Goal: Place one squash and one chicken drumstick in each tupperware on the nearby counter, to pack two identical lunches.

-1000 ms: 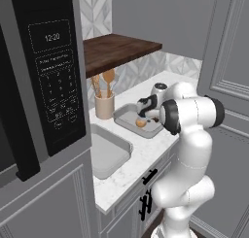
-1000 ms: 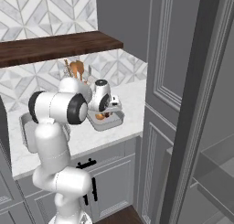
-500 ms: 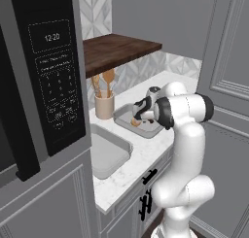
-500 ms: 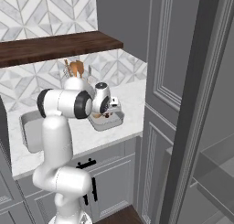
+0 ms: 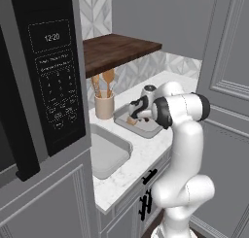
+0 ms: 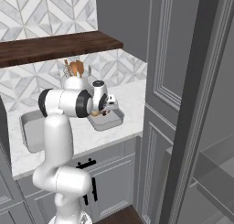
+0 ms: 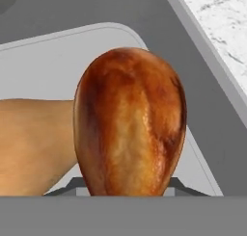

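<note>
Close in the hand view, a red-brown chicken drumstick [image 7: 130, 124] hangs thick end up, and my gripper [image 7: 128, 188] is shut on it. It hovers over the right-hand grey tupperware [image 7: 169, 57], where a tan squash [image 7: 34, 148] lies to the left of it. From the base views, the gripper [image 5: 137, 110] hangs just above that tupperware [image 5: 148, 131] on the white counter [image 5: 146, 154], with a tan-orange piece [image 5: 131, 120] inside the tray. A second, larger tupperware [image 5: 109, 154] sits to the left.
A tan utensil cup [image 5: 104, 106] with wooden tools stands behind the trays, under a dark wooden shelf [image 5: 119, 50]. A black microwave [image 5: 48, 86] fills the left side. Tall grey panels [image 6: 183, 104] rise on the right. The counter's front edge is near the trays.
The arm has folded in, its elbow swinging toward the counter, and the hand has sunk a little over the right tray. The drumstick stays in the grip.
</note>
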